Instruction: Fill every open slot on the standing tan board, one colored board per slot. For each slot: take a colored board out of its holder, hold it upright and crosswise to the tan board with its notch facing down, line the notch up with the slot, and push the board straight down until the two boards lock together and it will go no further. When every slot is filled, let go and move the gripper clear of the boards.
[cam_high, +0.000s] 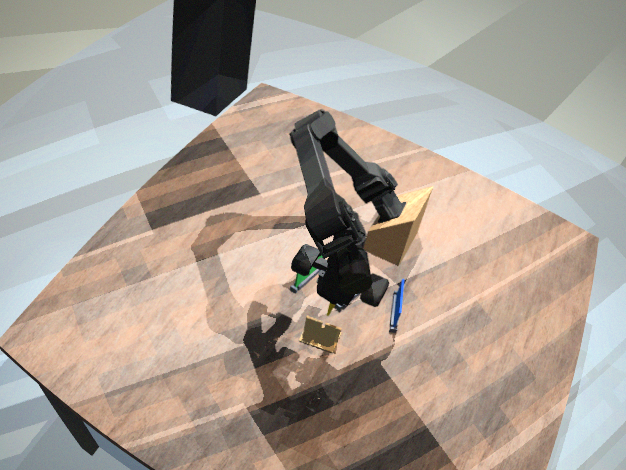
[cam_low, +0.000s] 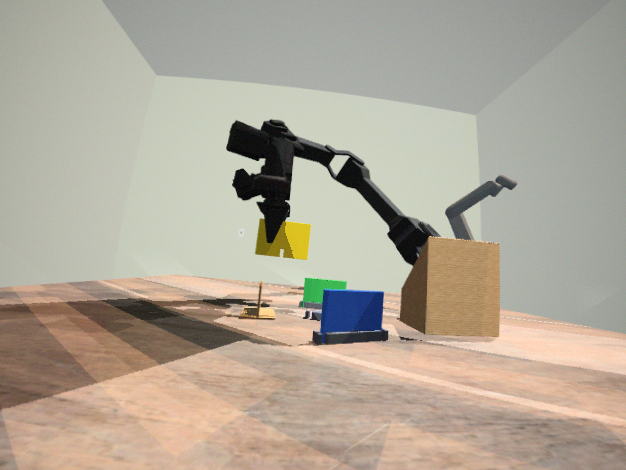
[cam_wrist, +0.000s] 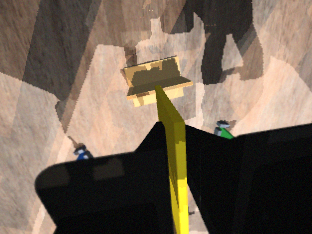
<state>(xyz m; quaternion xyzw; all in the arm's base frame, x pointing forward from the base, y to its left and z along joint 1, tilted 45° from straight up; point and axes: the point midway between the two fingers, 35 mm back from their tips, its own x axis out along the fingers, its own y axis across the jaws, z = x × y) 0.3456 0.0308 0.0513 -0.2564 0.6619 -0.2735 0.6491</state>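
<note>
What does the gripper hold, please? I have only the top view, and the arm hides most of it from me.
Observer: The gripper is shut on the yellow board; the wrist view shows it between the fingers.
Operator: Thank you. Which way does its notch face, please?
Observer: Down. The exterior view shows the notch in its lower edge.
Operator: Does it already touch the tan board, or is it above?
Observer: It is above: in the exterior view its lower edge is higher than the top of the tan board, with open space between them.
</note>
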